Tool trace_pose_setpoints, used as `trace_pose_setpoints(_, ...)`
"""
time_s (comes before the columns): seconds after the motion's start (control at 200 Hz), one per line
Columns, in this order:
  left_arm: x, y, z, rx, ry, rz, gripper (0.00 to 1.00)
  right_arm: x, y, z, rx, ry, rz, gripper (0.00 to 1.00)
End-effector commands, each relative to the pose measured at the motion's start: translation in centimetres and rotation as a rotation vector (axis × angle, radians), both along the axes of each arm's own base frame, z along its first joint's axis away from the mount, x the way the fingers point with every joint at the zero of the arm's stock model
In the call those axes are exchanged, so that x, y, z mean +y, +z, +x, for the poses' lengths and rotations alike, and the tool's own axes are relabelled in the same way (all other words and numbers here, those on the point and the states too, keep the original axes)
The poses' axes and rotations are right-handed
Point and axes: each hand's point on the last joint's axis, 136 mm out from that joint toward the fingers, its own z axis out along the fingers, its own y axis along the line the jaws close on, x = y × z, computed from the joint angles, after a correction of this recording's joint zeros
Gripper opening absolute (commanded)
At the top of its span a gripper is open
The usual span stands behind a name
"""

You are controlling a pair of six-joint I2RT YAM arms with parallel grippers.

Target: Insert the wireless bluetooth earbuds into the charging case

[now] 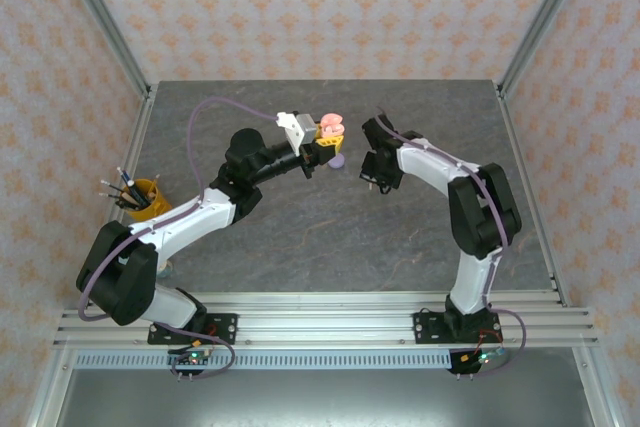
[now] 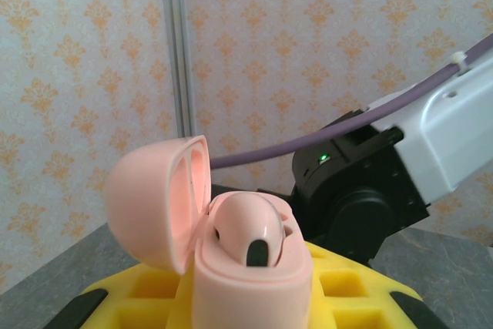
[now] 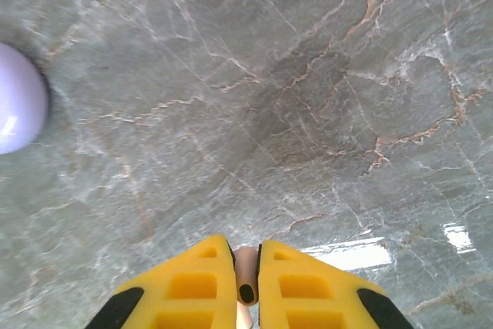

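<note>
Here the pink case [image 2: 254,283] is held lid-open in the left jaws, so the pink earbud [image 3: 245,266] pinched by the right jaws can be seated.

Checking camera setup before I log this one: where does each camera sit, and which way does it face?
Top external: above and behind the robot, looking down on the table; left arm and right arm whole.
Left wrist: faces level toward the wall; left gripper holds the open pink case, right arm behind.
Right wrist: faces down at the table; right gripper pinches a pink earbud, lilac case at left edge.
Shared: pink case in top and left wrist; lilac case in top and right wrist.
</note>
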Motion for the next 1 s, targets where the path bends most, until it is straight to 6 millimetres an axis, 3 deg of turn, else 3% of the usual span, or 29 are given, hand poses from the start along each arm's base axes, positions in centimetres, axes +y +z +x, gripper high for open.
trace_pose_setpoints(0.0,0.5,1.9,-0.3,-0.053,0.012,-0.036,0.0,-0.5,2.0,0.1,-0.055,-0.026,0.016,0.11)
trace_pose_setpoints(0.1,0.5,1.8,-0.4,-0.052,0.013,-0.032,0.0,-0.8,3.7,0.1,-0.096,-0.03,0.037,0.11)
trace_pose_setpoints(0.225,0.5,1.8,-0.4,-0.049,0.009,-0.028,0.0,-1.4,7.4,0.2,-0.18,-0.042,0.073,0.11)
trace_pose_setpoints(0.34,0.4,1.9,-0.4,-0.05,0.006,-0.028,0.0,-1.9,11.6,0.2,-0.28,-0.051,0.119,0.12)
trace_pose_setpoints(0.571,-0.1,2.2,-0.5,-0.045,-0.027,-0.03,0.0,-2.5,22.0,-0.5,-0.533,-0.038,0.226,0.12)
trace_pose_setpoints(0.836,-0.8,3.4,-0.9,-0.056,-0.082,-0.044,0.0,-1.7,33.4,-2.5,-0.819,0.038,0.399,0.13)
trace_pose_setpoints(0.991,-1.2,4.1,-0.9,-0.061,-0.105,-0.06,0.0,-0.5,37.3,-3.6,-0.917,0.111,0.508,0.13)
